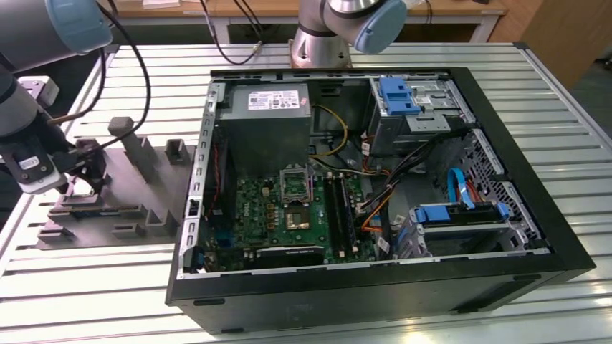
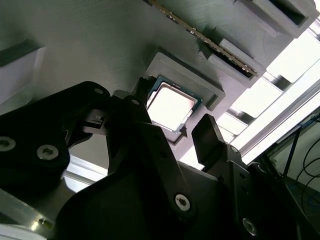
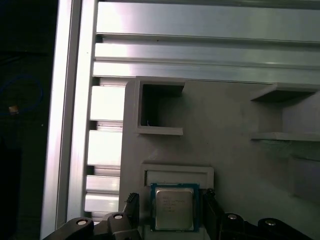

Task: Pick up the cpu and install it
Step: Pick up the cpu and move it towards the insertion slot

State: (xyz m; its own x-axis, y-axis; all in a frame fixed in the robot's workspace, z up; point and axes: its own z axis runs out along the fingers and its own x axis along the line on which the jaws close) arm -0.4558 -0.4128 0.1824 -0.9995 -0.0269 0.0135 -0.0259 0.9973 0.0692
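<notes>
The cpu (image 3: 173,208) is a small square chip with a pale metal top. It lies flat in a shallow recessed pocket of the grey fixture plate (image 3: 225,125); the second wrist view also shows the cpu (image 2: 172,106). My gripper (image 3: 171,212) hangs just over it, open, with one black finger (image 3: 133,212) on each side of the chip and small gaps showing. In the exterior view the gripper (image 1: 82,179) stands over the grey fixture plate (image 1: 143,197) at the exterior view's left. The black socket (image 1: 294,215) sits on the green motherboard inside the open computer case (image 1: 383,287).
Upright grey posts and slots (image 1: 129,140) rise from the fixture close to the gripper. A memory stick (image 2: 200,37) stands on edge in a slot by the cpu pocket. The case holds a grey power supply (image 1: 272,115), cables and blue drive brackets (image 1: 397,97). The table is slatted aluminium (image 1: 555,93).
</notes>
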